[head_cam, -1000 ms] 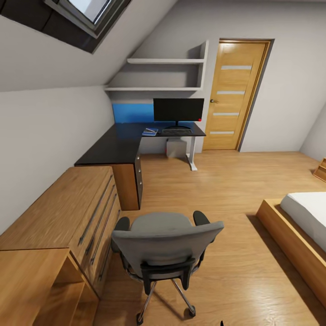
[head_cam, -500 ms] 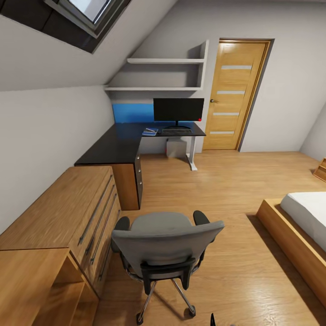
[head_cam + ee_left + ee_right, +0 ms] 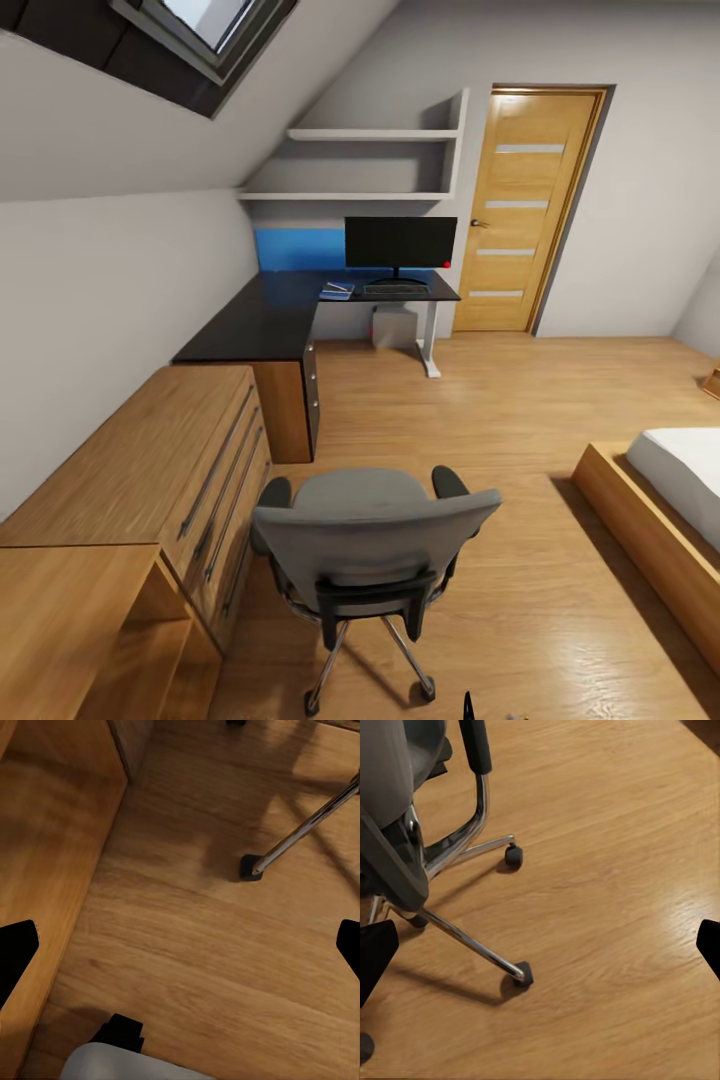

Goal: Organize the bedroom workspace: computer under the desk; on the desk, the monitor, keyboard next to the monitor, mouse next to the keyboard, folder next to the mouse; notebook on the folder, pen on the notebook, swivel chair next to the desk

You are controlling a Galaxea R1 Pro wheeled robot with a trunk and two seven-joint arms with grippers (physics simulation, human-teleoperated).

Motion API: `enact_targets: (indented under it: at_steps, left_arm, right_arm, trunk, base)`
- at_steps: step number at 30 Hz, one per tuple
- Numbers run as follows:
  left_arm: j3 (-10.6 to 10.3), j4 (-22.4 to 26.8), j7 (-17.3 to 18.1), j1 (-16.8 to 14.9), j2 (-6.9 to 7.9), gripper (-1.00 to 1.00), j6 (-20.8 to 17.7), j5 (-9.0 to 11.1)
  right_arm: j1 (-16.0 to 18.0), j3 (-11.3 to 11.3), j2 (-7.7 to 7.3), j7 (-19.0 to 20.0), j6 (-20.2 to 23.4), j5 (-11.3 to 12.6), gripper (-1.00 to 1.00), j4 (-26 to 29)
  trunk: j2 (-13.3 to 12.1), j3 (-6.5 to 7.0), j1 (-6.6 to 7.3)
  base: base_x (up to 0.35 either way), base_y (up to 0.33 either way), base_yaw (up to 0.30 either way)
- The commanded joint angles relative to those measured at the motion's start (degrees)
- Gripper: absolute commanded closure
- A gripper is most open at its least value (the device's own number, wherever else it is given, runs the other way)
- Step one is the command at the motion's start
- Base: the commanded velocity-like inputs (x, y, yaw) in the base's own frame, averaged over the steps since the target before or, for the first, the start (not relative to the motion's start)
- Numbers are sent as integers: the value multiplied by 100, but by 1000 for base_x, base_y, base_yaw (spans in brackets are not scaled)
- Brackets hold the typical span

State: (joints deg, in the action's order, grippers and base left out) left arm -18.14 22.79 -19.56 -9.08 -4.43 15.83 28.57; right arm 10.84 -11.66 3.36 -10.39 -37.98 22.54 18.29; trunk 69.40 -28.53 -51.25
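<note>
The swivel chair (image 3: 370, 540) stands close in front of me with its grey back towards me and its seat bare. Far off, the desk (image 3: 265, 320) carries the monitor (image 3: 400, 243), with the keyboard (image 3: 396, 288) in front of it and the blue folder (image 3: 336, 291) to the keyboard's left. Something pale lies on the folder. Mouse, notebook and pen are too small to tell. The computer (image 3: 395, 327) sits under the desk. My left gripper (image 3: 180, 949) hangs open over bare floor near a chair caster (image 3: 251, 867). My right gripper (image 3: 540, 949) is open beside the chair's chrome base (image 3: 465, 937).
Low light-wood cabinets (image 3: 150, 470) line the left wall, right beside the chair. A bed (image 3: 670, 490) on a wooden frame is at the right. Open wood floor (image 3: 470, 420) stretches between chair and desk. A wooden door (image 3: 520, 210) is beyond the desk.
The whole picture has shifted slightly, so the camera moved. A small black tip is still there at the head view's lower edge. The chair and desk items stay put.
</note>
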Motion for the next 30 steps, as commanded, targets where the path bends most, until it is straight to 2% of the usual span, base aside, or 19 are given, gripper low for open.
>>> enact_targets:
  at_steps: [1,6,26,30]
  left_arm:
    - [-49,-3,-39,-6,3,-100,26,43]
    - [-49,-3,-39,-6,10,-100,26,43]
    - [-61,-3,-39,-6,-3,-100,26,29]
    - [-70,-3,-39,-6,-17,-100,24,30]
  right_arm:
    - [4,-49,-3,-47,-16,23,-100,0]
    - [4,-52,-2,-44,-16,23,-100,2]
    - [5,-56,9,-42,1,23,-100,-1]
    - [5,-61,16,-42,17,23,-100,-1]
  trunk:
    - [3,-5,0]
    - [3,-5,0]
    - [3,-5,0]
    - [164,-77,-88]
  base:
    - [0,0,212]
    - [0,0,120]
    - [-3,0,4]
    - [0,0,0]
